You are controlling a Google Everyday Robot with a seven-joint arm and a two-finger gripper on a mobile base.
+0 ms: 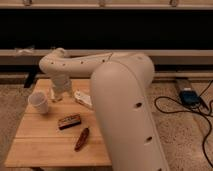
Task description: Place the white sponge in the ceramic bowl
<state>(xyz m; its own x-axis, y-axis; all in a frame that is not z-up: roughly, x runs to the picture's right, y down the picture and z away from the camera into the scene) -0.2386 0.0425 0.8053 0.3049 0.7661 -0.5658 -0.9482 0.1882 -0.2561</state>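
one arm (125,115) fills most of the view, its big white link up front blocking the right half of the table (40,145). gripper (60,93) is up in the air over the far left part of the table, just behind and right of the cup (39,101). jaws spread wide, released, nothing clamped that i can see. sponge (54,95) is a pale lump on the wood between cup and gripper, partly covered; can't tell if a finger touches it. bowl is hidden behind the arm. white oblong item (82,98) lies tilted on the table just right of the gripper, apart from it. brown bar (69,121) lies mid-table, nearer the camera, and a reddish-brown stick-like thing (82,139) lies slanted just below it, not touching. cup is upright, mouth up. off the table on the right, black cables (170,107) loop on the speckled floor (180,145) near a small blue-grey box (189,95).
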